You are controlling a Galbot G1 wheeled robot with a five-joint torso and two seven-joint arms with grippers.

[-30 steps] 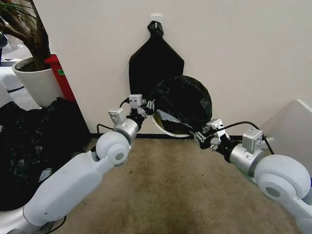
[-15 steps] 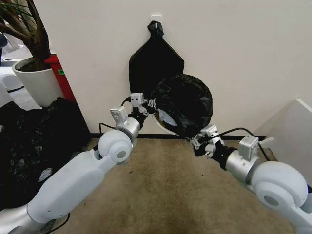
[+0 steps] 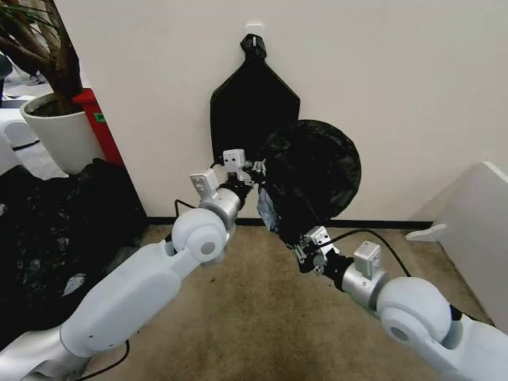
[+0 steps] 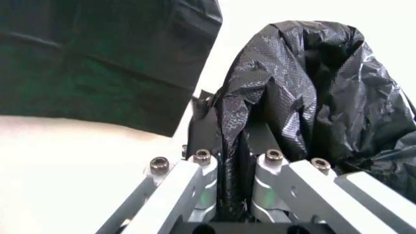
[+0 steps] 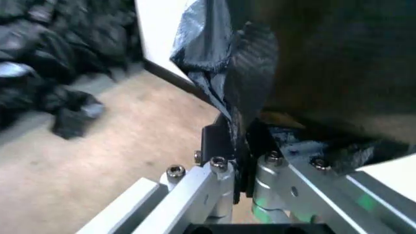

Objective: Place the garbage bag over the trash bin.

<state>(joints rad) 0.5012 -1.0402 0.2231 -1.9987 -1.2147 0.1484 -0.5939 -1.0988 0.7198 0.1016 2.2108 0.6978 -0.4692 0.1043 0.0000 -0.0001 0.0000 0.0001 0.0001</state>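
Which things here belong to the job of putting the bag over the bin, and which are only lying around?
Part of the job:
- thin glossy black garbage bag
- left gripper, shut on the bag
- right gripper, shut on the bag

Lying about:
- flat black trapezoid bundle, hanging on the wall
- heap of black plastic on the floor
- white plant pot

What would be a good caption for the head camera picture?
Two grippers, left and right, pinch a black garbage bag stretched between them before a white wall.
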